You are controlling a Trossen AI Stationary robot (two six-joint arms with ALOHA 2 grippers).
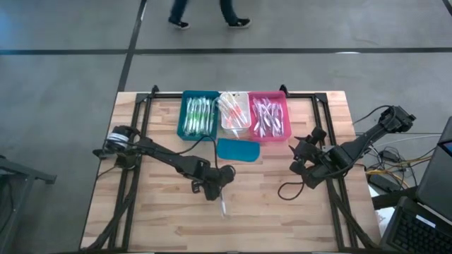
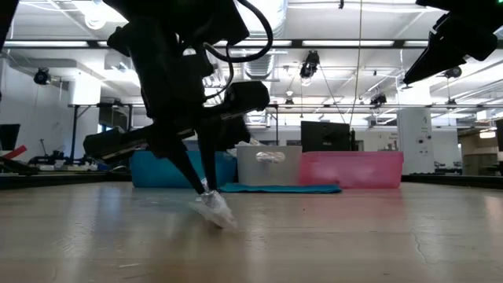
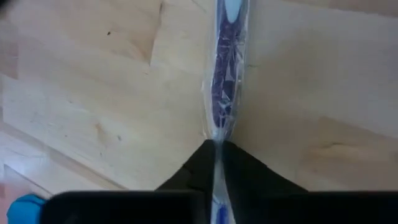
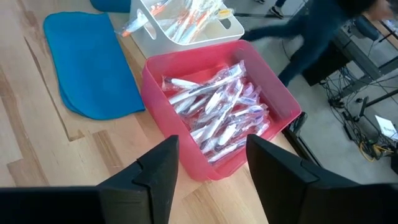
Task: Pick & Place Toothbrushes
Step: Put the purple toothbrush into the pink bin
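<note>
One toothbrush (image 1: 223, 204) in a clear wrapper, white with purple marks, lies on the wooden table near its middle. My left gripper (image 1: 219, 188) stands over it, slanting down, shut on its end (image 3: 216, 134). Three bins stand in a row at the far edge, each holding many toothbrushes: teal (image 1: 183, 116), white (image 1: 235, 130) and pink (image 1: 288, 116). My right gripper (image 4: 211, 177) hangs open above the table to the right, facing the pink bin (image 4: 186, 162), with nothing between its fingers. My left gripper pinches the wrapped toothbrush between its two fingers (image 3: 249, 174), at the end (image 3: 216, 134) nearest the gripper. The fingers come from above, slanting down (image 2: 206, 187), in line with the toothbrush's length. The rest of the toothbrush (image 2: 220, 212) reaches away from the fingertips, low over the wood.
A flat teal lid-like piece (image 1: 238, 149) lies just in front of the bins. A black cable (image 1: 288, 189) loops on the table by the right arm. Bare wood spreads across the near half of the table. A person walks beyond the far edge.
</note>
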